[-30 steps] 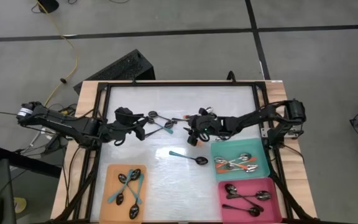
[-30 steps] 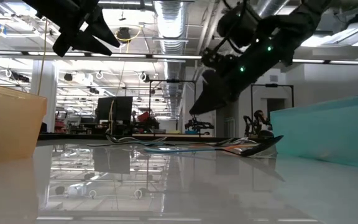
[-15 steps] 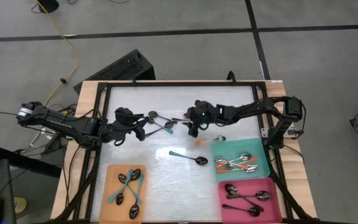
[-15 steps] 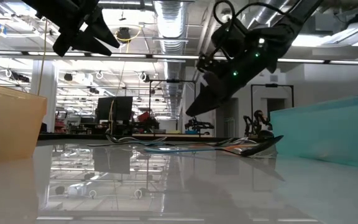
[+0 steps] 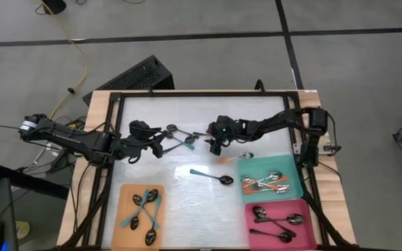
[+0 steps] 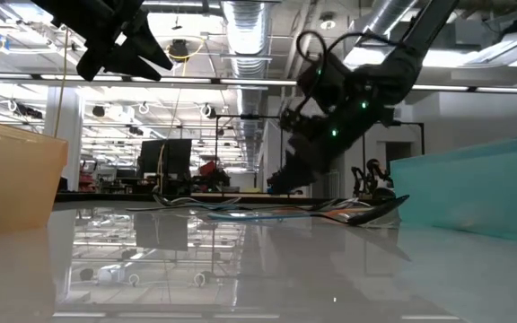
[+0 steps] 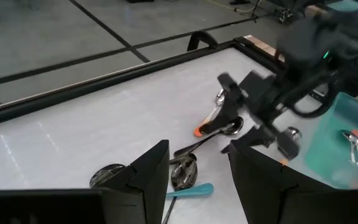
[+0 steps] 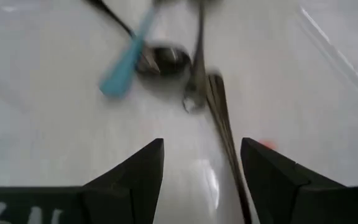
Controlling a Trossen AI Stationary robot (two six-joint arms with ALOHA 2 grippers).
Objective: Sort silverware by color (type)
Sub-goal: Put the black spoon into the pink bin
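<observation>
The table top (image 5: 201, 111) is a smooth, glossy white surface that mirrors the ceiling lights in the low view, framed by a pale wooden edge (image 5: 98, 111). The spoons (image 5: 180, 136) have dark, polished metal bowls; several spoons carry matt teal handles. The trays (image 5: 271, 183) look like smooth plastic. Both grippers' fingers (image 7: 145, 180) appear matt black.

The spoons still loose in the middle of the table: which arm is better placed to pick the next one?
Probably the right. The right gripper is open and low over the loose spoons. The left gripper is open too, but waits beside the pile, higher in the low view.
</observation>
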